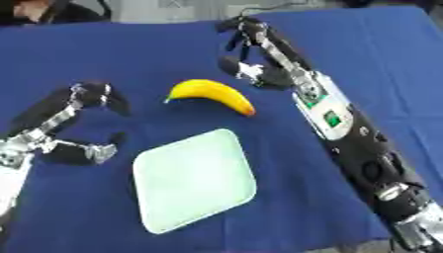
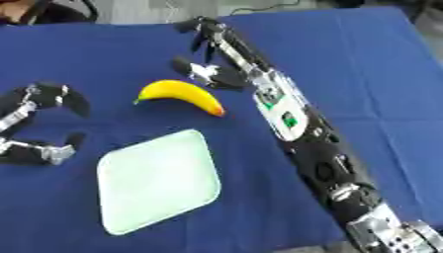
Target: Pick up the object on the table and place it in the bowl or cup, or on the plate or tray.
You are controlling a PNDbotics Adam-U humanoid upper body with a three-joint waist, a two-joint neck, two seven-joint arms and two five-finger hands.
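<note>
— Banana (image 1: 212, 95) first: where does it lie?

— On the blue tablecloth (image 1: 155, 54), near the middle, curved with its back toward the far side. Its yellow stem end points to the robot's left and the orange-tinted tip points right and toward the near edge. Nothing touches it.

— And the place for it?

— A pale green square plate (image 1: 194, 180) with rounded corners sits just nearer than the banana, turned askew, a strip of bare cloth between the two. It holds nothing.

— Any writing or labels to read?

— None on the banana or the plate. The right forearm carries a small green square panel (image 1: 332, 118) on a white patch; whatever is on it cannot be read.

— How does the right hand stand?

— The right arm stretches from the lower right corner up across the table. The right hand (image 1: 256, 54) is beyond and just right of the banana, fingers spread apart and reaching toward the far side, thumb hanging toward the fruit, gripping nothing.

— The left one?

— The left hand (image 1: 79, 123) rests at the left, well apart from the banana, fingers and thumb arched wide like a C, with only cloth in the gap.
</note>
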